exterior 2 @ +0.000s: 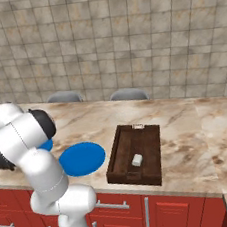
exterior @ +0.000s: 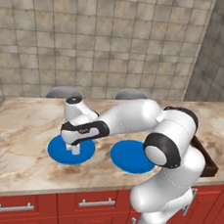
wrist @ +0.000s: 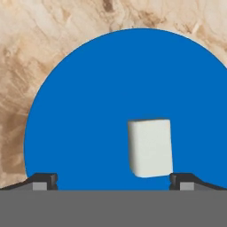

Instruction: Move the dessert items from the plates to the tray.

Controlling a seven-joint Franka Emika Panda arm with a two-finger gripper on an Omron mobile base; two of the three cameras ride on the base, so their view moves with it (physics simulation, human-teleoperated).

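Note:
My gripper [exterior: 73, 149] hangs open just above the left blue plate [exterior: 60, 152]. In the hand view that plate [wrist: 88, 111] spreads wide, and a cream dessert cube [wrist: 150, 147] lies on it. The cube sits within the open gripper's [wrist: 113, 184] span, closer to the right fingertip [wrist: 182, 181] than to the left one. The second plate [exterior: 128, 157] lies bare to the right, also seen as a plate [exterior 2: 82, 158] beside the tray. Another dessert cube [exterior 2: 137, 160] rests inside the dark brown tray [exterior 2: 122, 157], right of both plates.
The marble counter [exterior: 24, 123] ends at a front edge above red drawers [exterior: 89, 202]. Two grey chair backs [exterior: 131, 94] stand behind it, before a tiled wall. My own arm hides most of the tray [exterior: 208, 167] in the left base view.

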